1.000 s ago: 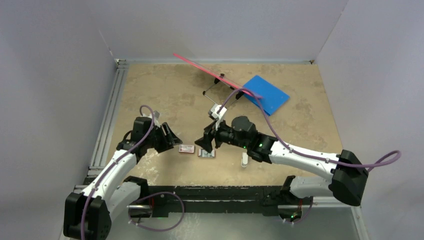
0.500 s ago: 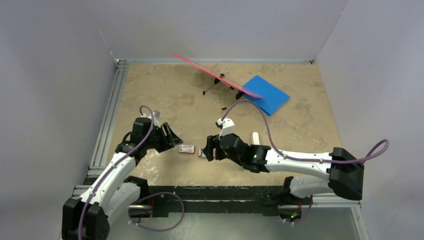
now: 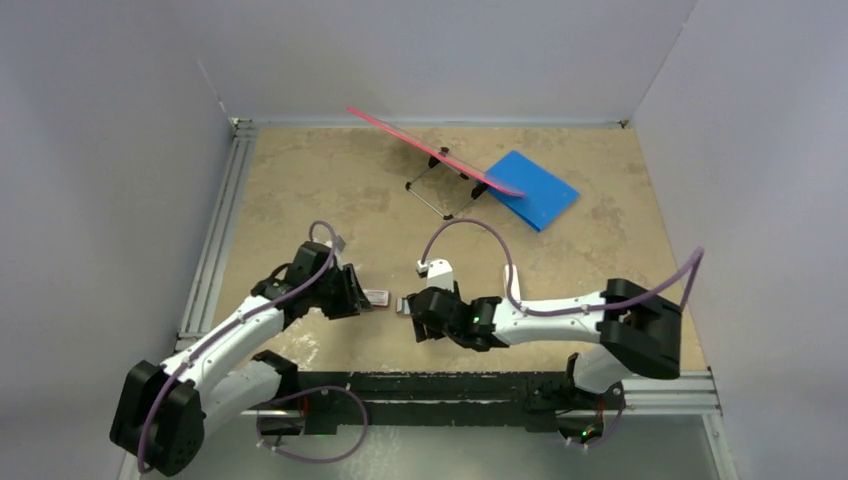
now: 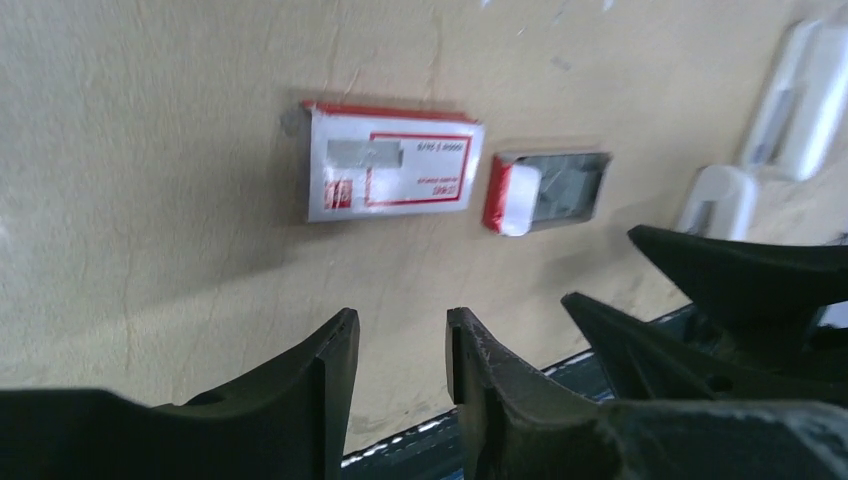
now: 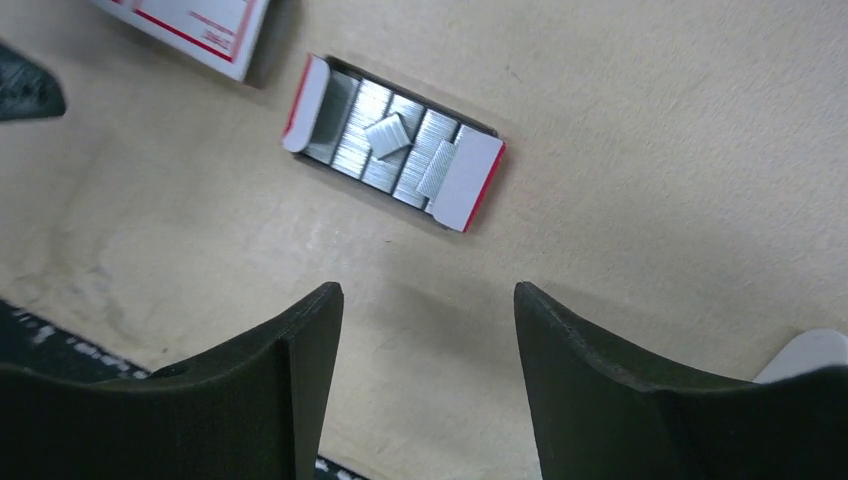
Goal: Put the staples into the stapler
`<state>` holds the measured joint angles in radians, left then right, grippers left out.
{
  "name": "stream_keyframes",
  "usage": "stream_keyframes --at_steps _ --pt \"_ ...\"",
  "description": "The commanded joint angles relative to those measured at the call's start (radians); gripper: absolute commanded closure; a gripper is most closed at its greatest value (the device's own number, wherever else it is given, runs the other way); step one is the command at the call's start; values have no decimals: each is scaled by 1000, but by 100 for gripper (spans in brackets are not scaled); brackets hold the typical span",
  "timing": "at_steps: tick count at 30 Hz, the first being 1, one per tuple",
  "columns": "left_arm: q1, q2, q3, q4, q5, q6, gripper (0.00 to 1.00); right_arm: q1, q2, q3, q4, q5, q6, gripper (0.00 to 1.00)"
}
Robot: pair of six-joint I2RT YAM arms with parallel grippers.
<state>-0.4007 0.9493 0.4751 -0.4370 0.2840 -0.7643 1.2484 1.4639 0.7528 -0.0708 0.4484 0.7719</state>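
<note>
The staples (image 5: 392,143) lie as grey strips in an open red-and-white tray on the table, one short piece loose on top. The tray also shows in the left wrist view (image 4: 548,189) and faintly from above (image 3: 404,304). Its red-and-white box sleeve (image 4: 390,174) lies just left of it (image 3: 377,297). My right gripper (image 5: 425,300) is open and empty, just near of the tray (image 3: 413,316). My left gripper (image 4: 400,335) is slightly open and empty, just left of the sleeve (image 3: 358,297). White stapler parts (image 4: 795,95) lie right of the tray; a white corner (image 5: 812,355) shows by my right finger.
A pink board on a wire stand (image 3: 440,160) and a blue folder (image 3: 532,188) lie at the back. An aluminium rail (image 3: 214,245) runs along the left edge. Grey walls close in three sides. The black frame bar (image 3: 440,385) runs along the near edge.
My right arm has swung down and toward the near edge, its gripper now low by the tray. My left arm has moved right toward the box sleeve. The white stapler still partly shows from above.
</note>
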Motion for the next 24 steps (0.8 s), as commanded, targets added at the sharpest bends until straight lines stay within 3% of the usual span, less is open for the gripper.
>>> stream_keyframes --at_steps 1,17,24 --pt "-113 76 66 -81 -152 -33 63 15 86 68 -53 47 85 35" --pt "-152 287 61 126 -264 -91 67 19 254 161 -83 178 214 44" --pt "-153 417 74 227 -323 -145 73 14 298 186 -35 223 193 49"
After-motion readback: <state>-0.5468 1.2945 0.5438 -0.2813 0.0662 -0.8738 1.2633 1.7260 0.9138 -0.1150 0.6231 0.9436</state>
